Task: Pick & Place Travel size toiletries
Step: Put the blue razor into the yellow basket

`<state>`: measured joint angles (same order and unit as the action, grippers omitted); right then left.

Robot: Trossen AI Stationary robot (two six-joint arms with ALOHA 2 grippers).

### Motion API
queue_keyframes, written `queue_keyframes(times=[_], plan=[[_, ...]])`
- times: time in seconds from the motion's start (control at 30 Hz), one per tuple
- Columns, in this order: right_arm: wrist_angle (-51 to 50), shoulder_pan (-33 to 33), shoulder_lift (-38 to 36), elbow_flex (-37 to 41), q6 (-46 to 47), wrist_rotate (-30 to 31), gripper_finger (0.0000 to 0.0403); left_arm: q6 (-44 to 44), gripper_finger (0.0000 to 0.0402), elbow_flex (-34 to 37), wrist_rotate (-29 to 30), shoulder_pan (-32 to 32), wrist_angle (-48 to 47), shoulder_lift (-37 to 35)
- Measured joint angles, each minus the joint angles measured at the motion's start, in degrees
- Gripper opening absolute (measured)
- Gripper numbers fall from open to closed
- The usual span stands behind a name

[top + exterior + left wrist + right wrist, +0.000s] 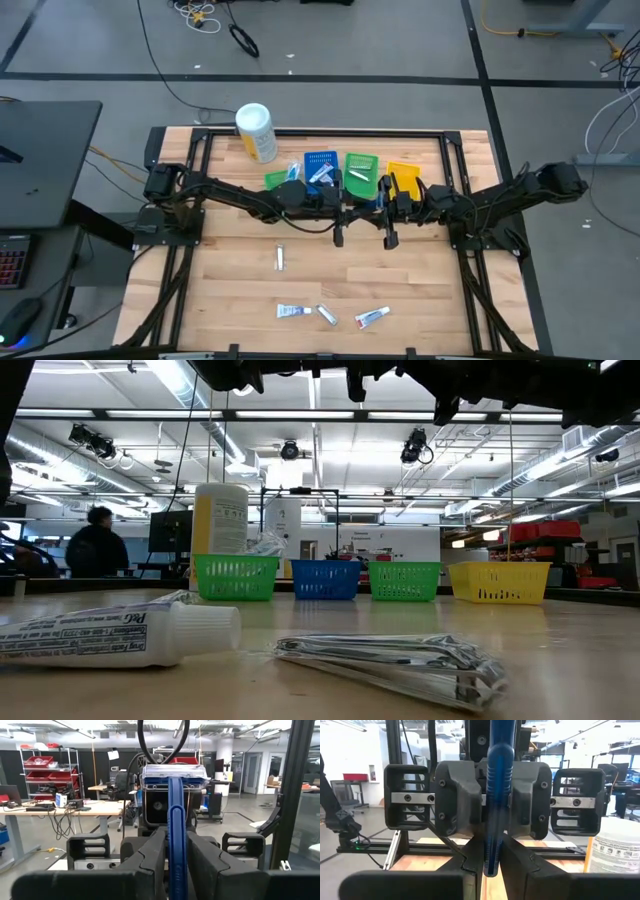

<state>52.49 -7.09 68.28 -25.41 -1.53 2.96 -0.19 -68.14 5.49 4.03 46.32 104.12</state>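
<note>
A slim blue razor (176,820) with a clear cap over its head (174,775) hangs in the air between my two grippers above the table's middle. My left gripper (340,212) and my right gripper (388,212) face each other, both shut on it. In the right wrist view, the blue handle (499,795) runs from my right gripper (492,865) toward the left one. Two toothpaste tubes (293,311) (327,315) (372,317) and two silvery packets (280,258) lie flat on the table; the low view shows a tube (120,635) and a packet (390,660) close up. My left gripper (176,865) pinches the razor's handle (176,850) between its two fingers, coming level from the table's left, fingers along the handle. The razor is lifted clear, its capped head pointing away toward the right arm. My right gripper pinches the same blue handle (492,845) between its two fingers, level from the table's right and lying along it. The handle runs straight on into the left gripper's fingers (457,800), clear of the table.
Along the far side stand a green bin (277,180), a blue bin (320,165), a second green bin (361,170) and a yellow bin (404,180). A white canister with a yellow label (255,132) sits at far left. A person (97,545) stands in the room behind.
</note>
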Motion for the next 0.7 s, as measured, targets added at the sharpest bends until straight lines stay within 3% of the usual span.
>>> queue_keyframes(times=[0.37, 0.7], plan=[[-0.40, 0.00, -0.33, 0.02, 0.02, -0.04, 0.0057, 0.27, 0.0090, -0.02, -1.18, 0.00, -0.53, 0.00], [-0.80, 0.01, -0.56, 0.02, -0.21, 2.14, 0.0057, 3.34, 0.0185, 0.05, 2.43, 0.02, -1.33, -0.07]])
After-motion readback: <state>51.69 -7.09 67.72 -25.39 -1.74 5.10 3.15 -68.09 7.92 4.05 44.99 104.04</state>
